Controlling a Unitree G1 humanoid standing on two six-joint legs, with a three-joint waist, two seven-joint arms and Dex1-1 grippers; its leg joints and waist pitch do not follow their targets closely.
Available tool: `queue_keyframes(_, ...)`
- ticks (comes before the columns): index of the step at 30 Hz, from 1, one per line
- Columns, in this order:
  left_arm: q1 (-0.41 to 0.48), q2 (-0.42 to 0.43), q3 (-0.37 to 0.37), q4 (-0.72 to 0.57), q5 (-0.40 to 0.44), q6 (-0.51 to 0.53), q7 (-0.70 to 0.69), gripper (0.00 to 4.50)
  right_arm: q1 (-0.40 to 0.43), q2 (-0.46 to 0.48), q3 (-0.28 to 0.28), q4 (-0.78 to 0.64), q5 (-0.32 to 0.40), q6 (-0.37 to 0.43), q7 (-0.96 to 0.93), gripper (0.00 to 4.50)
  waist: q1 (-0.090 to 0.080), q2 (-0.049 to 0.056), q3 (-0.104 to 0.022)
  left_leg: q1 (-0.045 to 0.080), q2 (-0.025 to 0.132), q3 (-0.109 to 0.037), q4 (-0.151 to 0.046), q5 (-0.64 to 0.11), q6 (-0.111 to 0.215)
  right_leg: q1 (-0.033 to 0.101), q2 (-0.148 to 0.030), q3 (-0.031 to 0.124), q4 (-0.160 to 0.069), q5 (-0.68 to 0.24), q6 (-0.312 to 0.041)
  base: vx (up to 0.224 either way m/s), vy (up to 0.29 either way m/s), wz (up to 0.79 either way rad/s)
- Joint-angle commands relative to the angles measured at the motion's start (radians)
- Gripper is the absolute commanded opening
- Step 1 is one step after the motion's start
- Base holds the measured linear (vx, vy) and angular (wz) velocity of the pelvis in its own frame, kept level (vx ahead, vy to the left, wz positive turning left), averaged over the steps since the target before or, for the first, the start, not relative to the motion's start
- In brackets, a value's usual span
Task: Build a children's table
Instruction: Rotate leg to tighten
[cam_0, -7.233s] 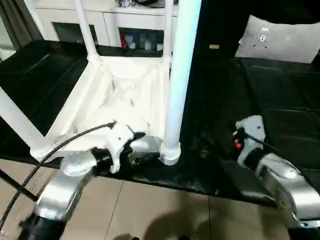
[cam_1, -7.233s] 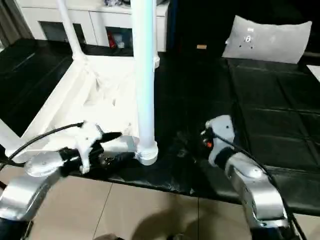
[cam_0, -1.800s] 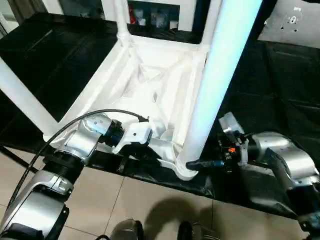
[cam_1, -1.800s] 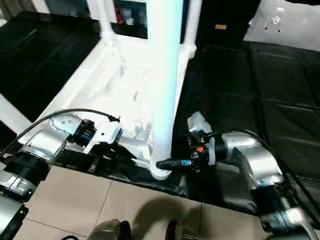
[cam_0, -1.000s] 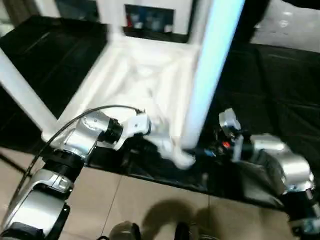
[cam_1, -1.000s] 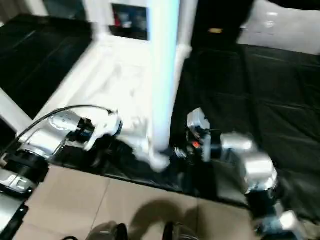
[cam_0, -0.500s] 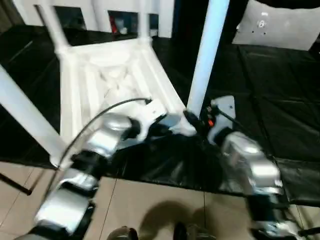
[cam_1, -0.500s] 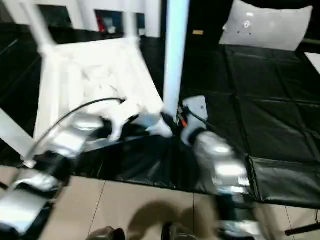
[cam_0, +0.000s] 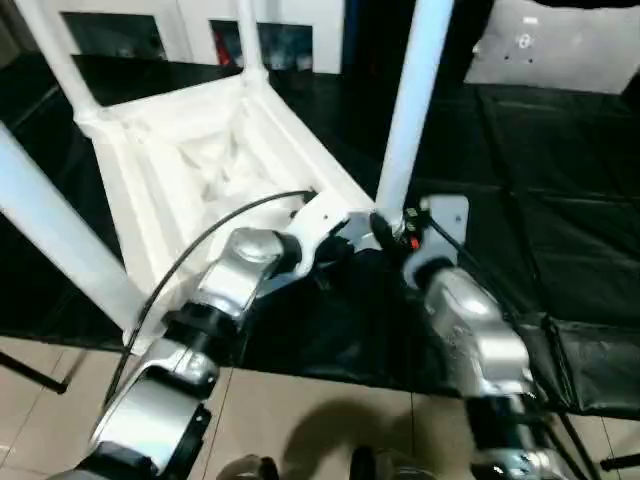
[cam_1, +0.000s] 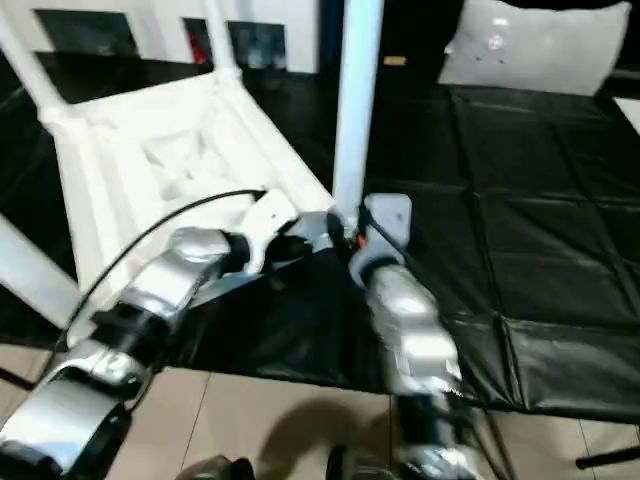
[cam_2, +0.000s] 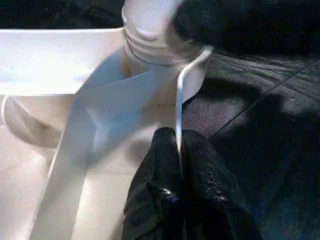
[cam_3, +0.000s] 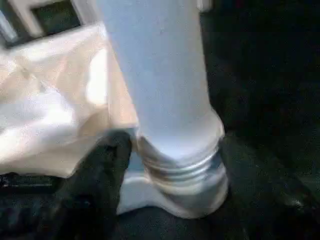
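The children's table (cam_0: 210, 150) lies upside down with four legs standing. The left claw (cam_2: 181, 150) pinches a rib; the right claw (cam_3: 165, 165) straddles the near leg (cam_0: 410, 110), grip unclear.

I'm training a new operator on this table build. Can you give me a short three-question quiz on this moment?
1. True or false: the children's table lies upside down on the black mat.
2. What is the left gripper shut on? A) a leg B) a thin rim of the table top C) nothing
3. The right gripper has a finger on either side of the base of which part?

Key: 1 true; 2 B; 3 the near leg, where it meets its corner socket.
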Motion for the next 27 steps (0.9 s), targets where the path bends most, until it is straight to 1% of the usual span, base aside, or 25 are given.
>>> queue_keyframes(1, 0.029, 0.030, -0.010, -0.026, -0.035, -0.078, -0.095, 0.00, 0.012, -0.050, -0.006, -0.004, 0.071, 0.034, 0.117, 3.41, 0.014, -0.010, -0.071, -0.007, 0.109, -0.064, -0.064, -0.081, 0.123, 0.067, -0.134, 0.101, -0.078, -0.236, -0.150, 0.000, 0.000, 0.00)
queue_keyframes(2, 0.034, 0.050, -0.017, -0.022, -0.036, -0.087, -0.132, 0.00, 0.017, -0.092, -0.013, -0.013, 0.101, 0.036, 0.192, 3.56, 0.016, -0.008, -0.072, -0.003, 0.110, -0.061, -0.064, -0.069, 0.135, 0.062, -0.130, 0.100, -0.077, -0.216, -0.153, 0.000, 0.000, 0.00)
queue_keyframes(3, 0.040, 0.068, -0.024, -0.022, -0.039, -0.104, -0.169, 0.00, 0.022, -0.131, -0.017, -0.022, 0.118, 0.032, 0.258, 3.63, 0.017, -0.007, -0.074, -0.003, 0.112, -0.061, -0.062, -0.062, 0.138, 0.061, -0.131, 0.102, -0.072, -0.197, -0.155, 0.000, 0.000, 0.00)
queue_keyframes(4, 0.044, 0.096, -0.034, -0.018, -0.046, -0.128, -0.231, 0.00, 0.026, -0.195, -0.019, -0.027, 0.132, 0.024, 0.355, 3.69, 0.018, -0.010, -0.079, -0.007, 0.112, -0.062, -0.059, -0.027, 0.155, 0.063, -0.129, 0.101, -0.059, -0.132, -0.168, 0.000, 0.000, 0.00)
queue_keyframes(5, 0.045, 0.106, -0.039, -0.016, -0.047, -0.135, -0.252, 0.00, 0.027, -0.217, -0.021, -0.029, 0.139, 0.024, 0.389, 3.77, 0.019, -0.011, -0.081, -0.008, 0.111, -0.062, -0.057, -0.012, 0.166, 0.064, -0.128, 0.100, -0.055, -0.100, -0.173, 0.000, 0.000, 0.00)
queue_keyframes(6, 0.046, 0.126, -0.050, -0.011, -0.048, -0.163, -0.297, 0.00, 0.027, -0.256, -0.020, -0.032, 0.145, 0.015, 0.449, 3.77, 0.022, -0.007, -0.086, -0.010, 0.111, -0.062, -0.052, 0.021, 0.192, 0.063, -0.128, 0.099, -0.046, -0.033, -0.184, 0.000, 0.000, 0.00)
queue_keyframes(7, 0.046, 0.158, -0.065, -0.002, -0.055, -0.205, -0.380, 0.00, 0.026, -0.329, -0.010, -0.034, 0.158, 0.004, 0.560, 3.98, 0.025, -0.010, -0.085, -0.010, 0.114, -0.062, -0.050, 0.046, 0.225, 0.058, -0.127, 0.097, -0.037, 0.026, -0.200, 0.000, 0.000, 0.00)
queue_keyframes(8, 0.046, 0.165, -0.067, 0.000, -0.061, -0.215, -0.408, 0.00, 0.026, -0.353, -0.005, -0.035, 0.161, 0.002, 0.594, 4.07, 0.027, -0.012, -0.085, -0.010, 0.114, -0.060, -0.049, 0.040, 0.230, 0.059, -0.128, 0.097, -0.038, 0.022, -0.200, 0.000, 0.000, 0.00)
queue_keyframes(9, 0.046, 0.166, -0.068, 0.000, -0.062, -0.216, -0.412, 0.00, 0.025, -0.356, -0.004, -0.035, 0.162, 0.001, 0.600, 4.11, 0.030, -0.012, -0.083, -0.009, 0.114, -0.059, -0.049, 0.032, 0.231, 0.057, -0.128, 0.096, -0.040, 0.007, -0.199, 0.000, 0.000, 0.00)
queue_keyframes(10, 0.043, 0.182, -0.076, 0.004, -0.076, -0.231, -0.482, 0.00, 0.022, -0.406, 0.018, -0.036, 0.169, -0.005, 0.676, 4.16, 0.038, -0.012, -0.082, -0.008, 0.114, -0.057, -0.050, 0.017, 0.222, 0.057, -0.128, 0.096, -0.046, -0.032, -0.196, 0.000, 0.000, 0.00)
queue_keyframes(11, 0.041, 0.191, -0.082, 0.008, -0.081, -0.239, -0.518, 0.00, 0.020, -0.433, 0.034, -0.035, 0.178, -0.008, 0.719, 4.16, 0.042, -0.011, -0.081, -0.007, 0.115, -0.057, -0.051, 0.006, 0.214, 0.057, -0.129, 0.095, -0.048, -0.056, -0.193, 0.000, 0.000, 0.00)
queue_keyframes(12, 0.036, 0.205, -0.099, 0.016, -0.081, -0.260, -0.576, 0.00, 0.017, -0.466, 0.062, -0.032, 0.175, -0.026, 0.780, 4.16, 0.049, -0.009, -0.080, -0.005, 0.119, -0.055, -0.052, -0.004, 0.203, 0.055, -0.126, 0.094, -0.051, -0.090, -0.186, 0.000, 0.000, 0.00)
queue_keyframes(13, 0.034, 0.211, -0.107, 0.020, -0.081, -0.271, -0.602, 0.00, 0.015, -0.481, 0.075, -0.030, 0.173, -0.035, 0.808, 4.16, 0.055, -0.014, -0.080, -0.004, 0.118, -0.054, -0.052, -0.012, 0.198, 0.054, -0.124, 0.093, -0.051, -0.114, -0.177, 0.000, 0.000, 0.00)
queue_keyframes(14, 0.025, 0.226, -0.128, 0.030, -0.073, -0.301, -0.654, 0.00, 0.009, -0.508, 0.106, -0.025, 0.173, -0.054, 0.885, 4.16, 0.062, -0.012, -0.080, -0.002, 0.122, -0.055, -0.053, -0.011, 0.191, 0.051, -0.127, 0.094, -0.050, -0.122, -0.177, 0.000, 0.000, 0.00)
queue_keyframes(15, 0.020, 0.231, -0.139, 0.035, -0.071, -0.315, -0.680, 0.00, 0.003, -0.518, 0.119, -0.024, 0.180, -0.053, 0.928, 4.16, 0.065, -0.012, -0.080, 0.000, 0.122, -0.055, -0.053, -0.017, 0.188, 0.050, -0.126, 0.094, -0.052, -0.128, -0.177, 0.000, 0.000, 0.00)
queue_keyframes(16, 0.016, 0.235, -0.150, 0.037, -0.071, -0.325, -0.708, 0.00, -0.003, -0.525, 0.131, -0.024, 0.188, -0.050, 0.966, 4.16, 0.069, -0.014, -0.080, 0.000, 0.124, -0.054, -0.054, -0.021, 0.185, 0.051, -0.129, 0.095, -0.051, -0.133, -0.178, 0.000, 0.000, 0.00)
queue_keyframes(19, 0.006, 0.241, -0.169, 0.039, -0.078, -0.352, -0.765, 0.00, -0.026, -0.530, 0.152, -0.018, 0.208, -0.034, 1.039, 4.16, 0.084, -0.014, -0.081, 0.003, 0.128, -0.055, -0.055, -0.018, 0.174, 0.049, -0.131, 0.096, -0.050, -0.137, -0.181, 0.000, 0.000, 0.00)
queue_keyframes(21, -0.001, 0.242, -0.176, 0.043, -0.078, -0.364, -0.785, 0.00, -0.038, -0.531, 0.161, -0.010, 0.213, -0.031, 1.067, 4.16, 0.089, -0.013, -0.082, 0.004, 0.130, -0.055, -0.055, -0.010, 0.166, 0.047, -0.132, 0.098, -0.048, -0.127, -0.185, 0.000, 0.000, 0.00)
queue_keyframes(22, -0.011, 0.239, -0.183, 0.050, -0.075, -0.385, -0.809, 0.00, -0.059, -0.531, 0.177, 0.012, 0.216, -0.032, 1.100, 4.00, 0.090, -0.024, -0.081, 0.002, 0.129, -0.054, -0.056, -0.001, 0.164, 0.048, -0.133, 0.098, -0.045, -0.113, -0.188, 0.000, 0.000, 0.00)
queue_keyframes(23, -0.011, 0.239, -0.183, 0.050, -0.075, -0.385, -0.809, 0.00, -0.059, -0.531, 0.177, 0.012, 0.216, -0.032, 1.100, 4.00, 0.093, -0.021, -0.082, 0.002, 0.126, -0.054, -0.055, 0.001, 0.166, 0.049, -0.134, 0.097, -0.044, -0.111, -0.191, 0.000, 0.000, 0.00)
queue_keyframes(24, -0.015, 0.236, -0.184, 0.053, -0.074, -0.392, -0.819, 0.00, -0.068, -0.532, 0.186, 0.023, 0.217, -0.033, 1.113, 4.00, 0.094, -0.019, -0.083, 0.002, 0.126, -0.054, -0.054, 0.005, 0.164, 0.049, -0.135, 0.097, -0.044, -0.110, -0.188, 0.000, 0.000, 0.00)
queue_keyframes(25, -0.018, 0.233, -0.185, 0.055, -0.075, -0.397, -0.827, 0.00, -0.077, -0.530, 0.193, 0.032, 0.217, -0.035, 1.120, 3.81, 0.094, -0.019, -0.083, 0.002, 0.127, -0.054, -0.055, 0.006, 0.164, 0.049, -0.134, 0.097, -0.045, -0.111, -0.187, 0.000, 0.000, 0.00)
queue_keyframes(26, -0.022, 0.232, -0.190, 0.057, -0.081, -0.402, -0.831, 0.00, -0.086, -0.531, 0.202, 0.044, 0.219, -0.033, 1.136, 3.66, 0.094, -0.020, -0.084, 0.001, 0.125, -0.054, -0.054, 0.006, 0.164, 0.050, -0.134, 0.096, -0.044, -0.112, -0.189, 0.000, 0.000, 0.00)
queue_keyframes(27, -0.025, 0.231, -0.196, 0.060, -0.086, -0.406, -0.832, 0.00, -0.092, -0.531, 0.208, 0.052, 0.218, -0.034, 1.148, 3.66, 0.095, -0.020, -0.084, 0.000, 0.125, -0.054, -0.054, 0.008, 0.164, 0.051, -0.135, 0.096, -0.045, -0.113, -0.188, 0.000, 0.000, 0.00)
